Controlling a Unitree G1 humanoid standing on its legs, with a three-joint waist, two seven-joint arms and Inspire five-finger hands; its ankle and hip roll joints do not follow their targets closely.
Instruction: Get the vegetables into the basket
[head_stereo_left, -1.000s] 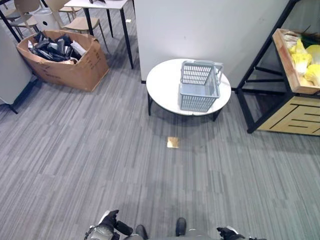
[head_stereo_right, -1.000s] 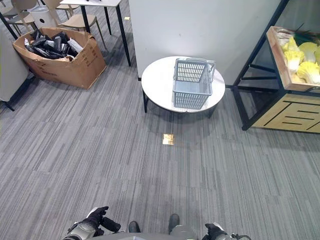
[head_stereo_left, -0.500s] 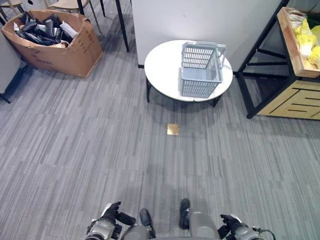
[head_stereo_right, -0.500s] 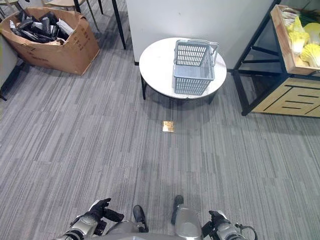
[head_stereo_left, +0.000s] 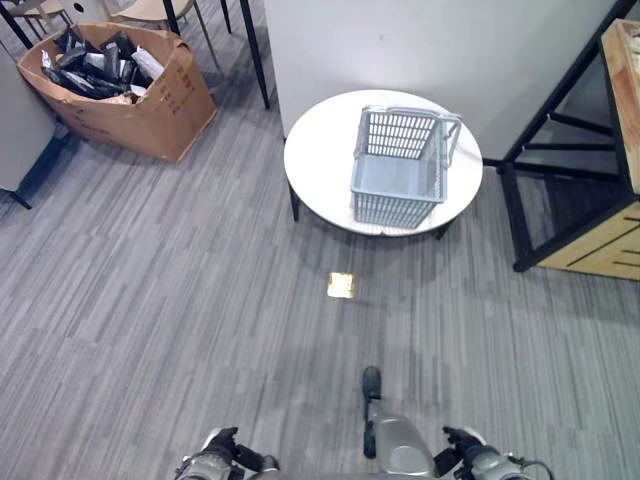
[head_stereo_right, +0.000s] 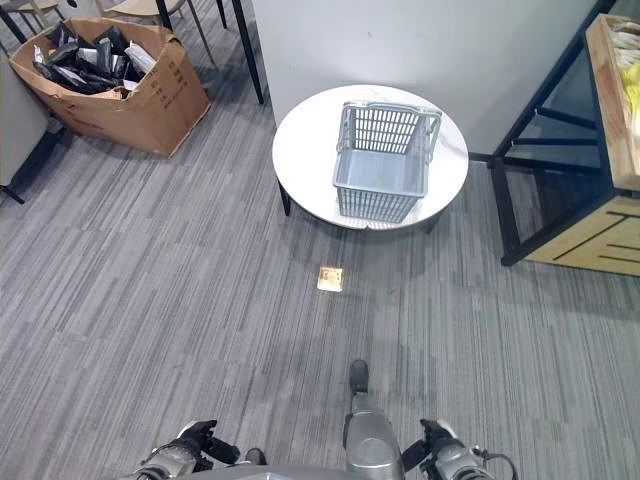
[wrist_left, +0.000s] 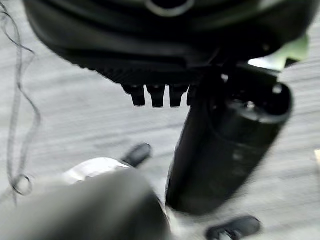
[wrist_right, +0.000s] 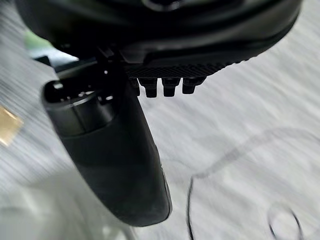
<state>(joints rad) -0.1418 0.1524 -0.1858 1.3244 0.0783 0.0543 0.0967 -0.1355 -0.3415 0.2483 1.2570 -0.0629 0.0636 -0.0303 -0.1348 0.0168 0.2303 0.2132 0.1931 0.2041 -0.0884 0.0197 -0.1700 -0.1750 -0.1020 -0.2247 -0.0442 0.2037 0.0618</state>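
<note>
A grey plastic basket (head_stereo_left: 405, 168) stands empty on a round white table (head_stereo_left: 322, 150) ahead of me, its handle raised over the far side. Yellow leafy vegetables (head_stereo_right: 631, 78) lie in a wooden crate (head_stereo_right: 610, 100) on a black-framed shelf at the far right edge. Low at the bottom of the view, my left hand (head_stereo_left: 219, 452) hangs with relaxed fingers and holds nothing. My right hand (head_stereo_left: 466, 455) hangs the same way, also with nothing in it. Both are far from the basket and the crate.
A cardboard box (head_stereo_left: 150, 110) of dark items sits at the back left beside chair and table legs. A small gold plate (head_stereo_left: 341, 285) lies in the grey carpet before the table. A white wall panel (head_stereo_left: 440, 45) rises behind the table. The shelf frame (head_stereo_left: 560, 190) stands right.
The whole picture has shifted with the camera: table and basket now look larger and the shelf sits nearer the right edge. Both hands stay low and hold nothing.
</note>
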